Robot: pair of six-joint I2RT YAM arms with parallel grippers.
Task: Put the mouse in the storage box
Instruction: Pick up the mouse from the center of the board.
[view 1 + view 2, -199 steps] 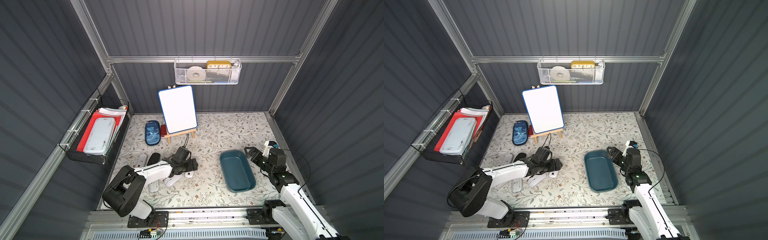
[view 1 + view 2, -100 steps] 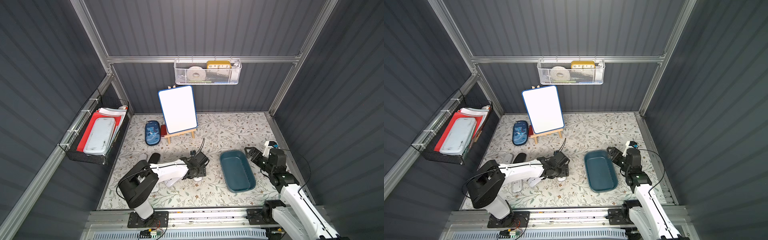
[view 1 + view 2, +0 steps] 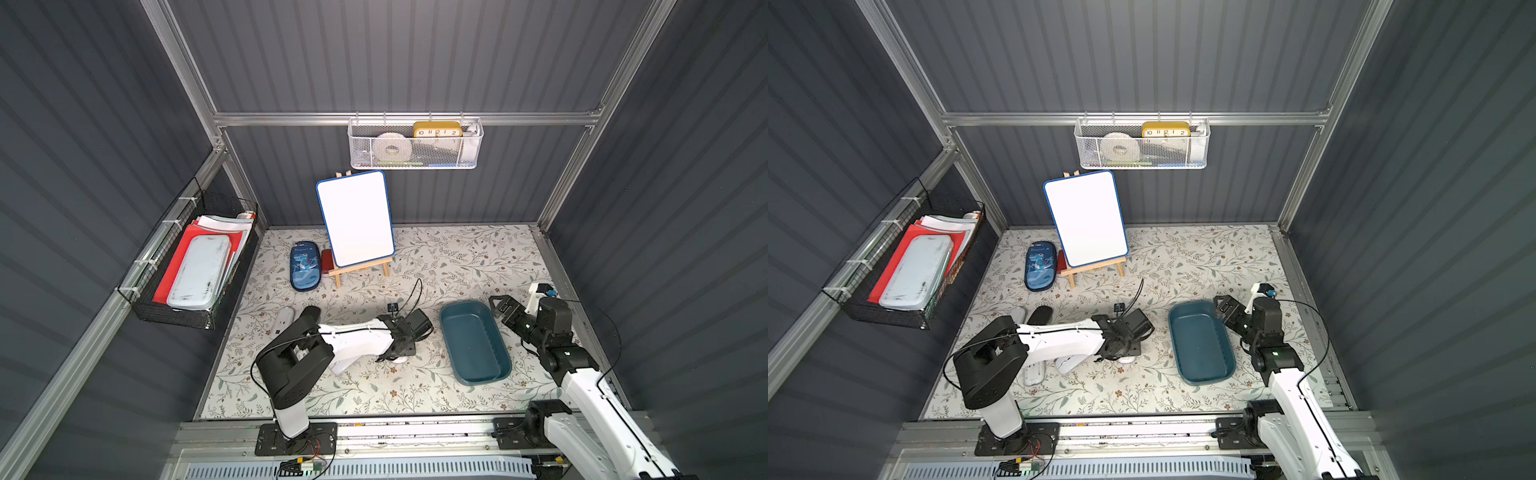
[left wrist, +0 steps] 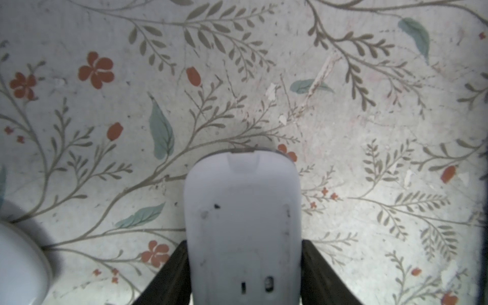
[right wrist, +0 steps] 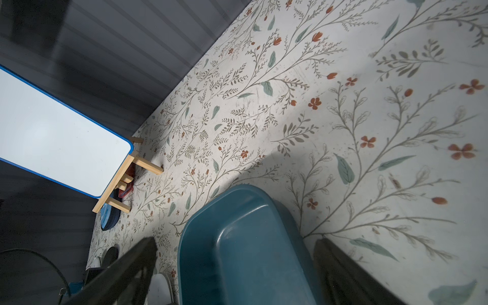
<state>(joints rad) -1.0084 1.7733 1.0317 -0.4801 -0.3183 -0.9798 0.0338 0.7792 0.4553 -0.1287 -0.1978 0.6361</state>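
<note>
The grasp looks made and the carry undone: the left gripper [image 4: 243, 247] has its fingers [image 4: 171, 272] clamped on the white mouse [image 4: 243, 211], down on the bench [image 3: 457, 257] just beside the empty storage box [image 3: 476, 345], while the right gripper [image 3: 503, 308] waits, fingers apart, by the box's far end.

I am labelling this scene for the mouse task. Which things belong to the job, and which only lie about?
Job: white mouse, left gripper closed on it, storage box.
Lying about: whiteboard, blue pencil case, white mesh basket, black wire basket.
</note>
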